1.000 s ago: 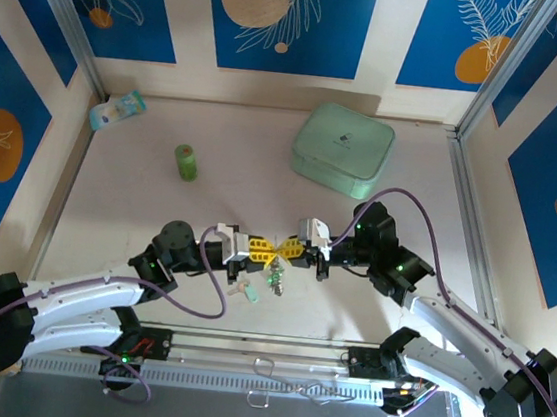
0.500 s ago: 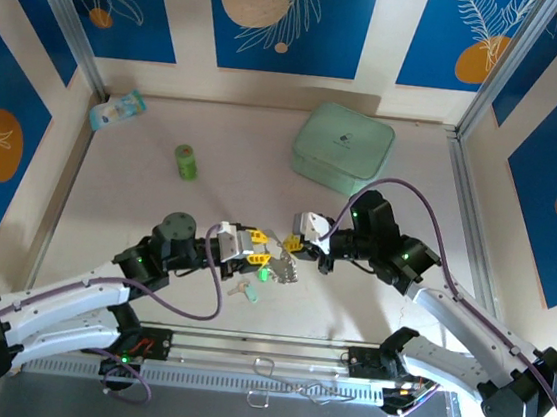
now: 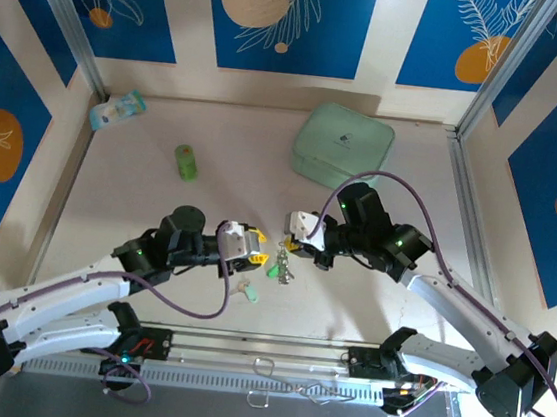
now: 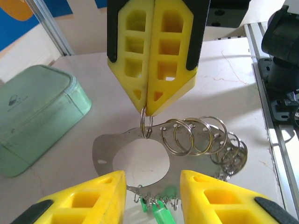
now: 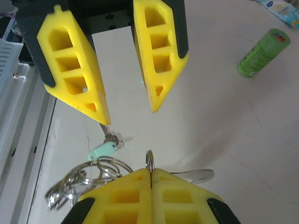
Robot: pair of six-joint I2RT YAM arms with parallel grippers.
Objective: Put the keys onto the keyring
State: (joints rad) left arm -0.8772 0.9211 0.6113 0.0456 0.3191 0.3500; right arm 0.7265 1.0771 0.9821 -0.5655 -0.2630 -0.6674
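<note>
- The right gripper (image 5: 150, 173) has its fingers pressed together, pinching a small ring on the upper edge of the keyring (image 4: 105, 153).
- The keyring hangs from this pinch over the middle of the table (image 3: 138, 203), toward its near edge. Several split rings sit on its rim.
- The left gripper (image 4: 152, 178) is spread, with the keyring's lower edge clear of its fingers.
- A green-headed key (image 4: 162, 213) hangs at that lower edge.
- A mint-headed key (image 5: 103, 150) lies loose on the table, just beside the keyring.

Left fingers (image 4: 88, 200) now apart, off the keyring (image 4: 105, 152)
</note>
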